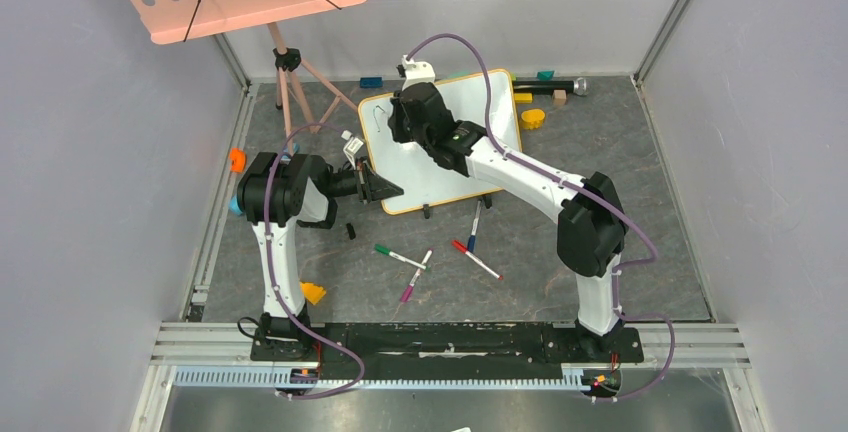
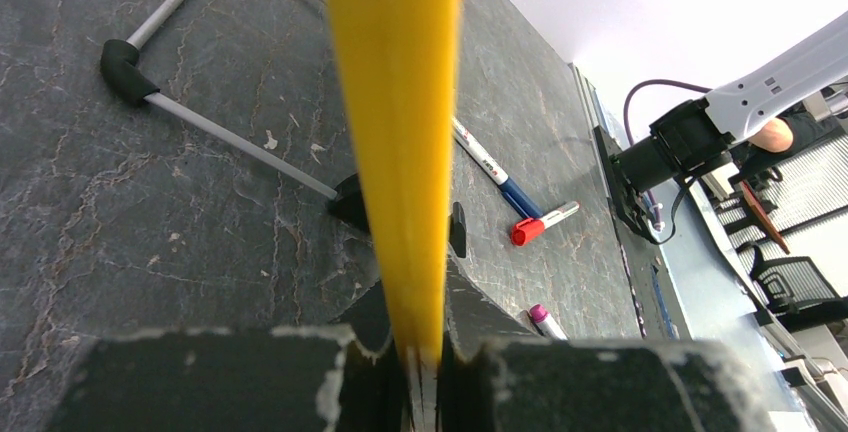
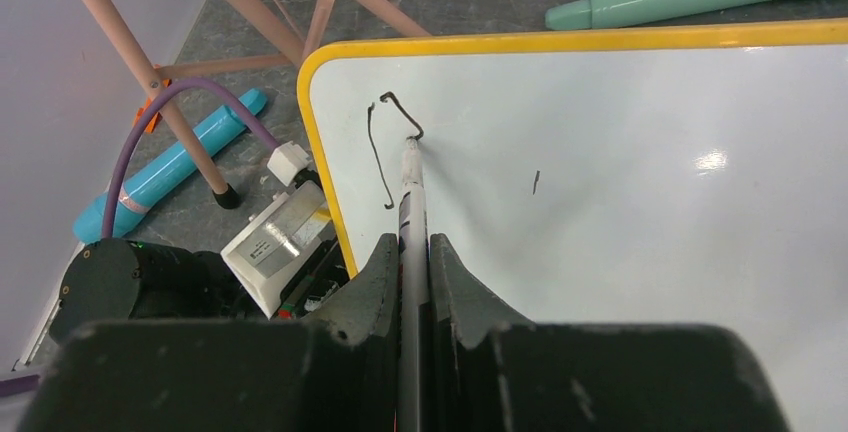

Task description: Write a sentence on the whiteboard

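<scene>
Grey worktop (image 1: 560, 252) holds the whiteboard (image 1: 497, 112), its yellow rim clamped in my left fingers (image 2: 250, 377). My right fingers (image 3: 375, 272) pinch the marker (image 3: 411, 202), tip touching the strokes (image 3: 378, 152) by a corner; blank board lies rightward.

No legible txt: whiteboard (image 3: 620, 202) carries only a few dark marker strokes (image 3: 376, 152) nr its top-left corner, no full letter, & sticker (image 3: 272, 242) beside it is too blurry.

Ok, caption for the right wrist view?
Right hand holds marker tip on whiteboard, first strokes drawn near its corner.
</scene>
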`<state>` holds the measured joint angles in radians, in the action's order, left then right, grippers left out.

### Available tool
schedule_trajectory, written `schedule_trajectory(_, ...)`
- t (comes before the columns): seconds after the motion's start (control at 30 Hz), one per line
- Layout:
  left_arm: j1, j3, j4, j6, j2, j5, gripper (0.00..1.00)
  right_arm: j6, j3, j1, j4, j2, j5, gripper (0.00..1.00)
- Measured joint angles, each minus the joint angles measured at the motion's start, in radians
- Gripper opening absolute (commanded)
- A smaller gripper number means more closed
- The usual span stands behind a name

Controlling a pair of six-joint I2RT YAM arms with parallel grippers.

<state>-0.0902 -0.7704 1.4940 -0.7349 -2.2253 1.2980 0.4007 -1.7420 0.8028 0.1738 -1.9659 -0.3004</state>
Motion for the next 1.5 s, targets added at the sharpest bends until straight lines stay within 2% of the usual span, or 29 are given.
schedule_trajectory(0.73,-0.001,0.000,0.002,0.000,0.000,0.001,0.07,0.002,0.001,-0.006,0.002,-0.009,0.102,0.00)
schedule_trajectory(1.1,-0.001,0.000,0.001,0.000,0.000,0.000,0.07,0.006,0.004,-0.004,0.006,-0.009,0.089,0.00)
schedule_trajectory(1.5,-0.001,0.000,0.000,0.000,0.000,-0.001,0.07,0.006,0.088,0.000,0.008,0.037,0.062,0.00)
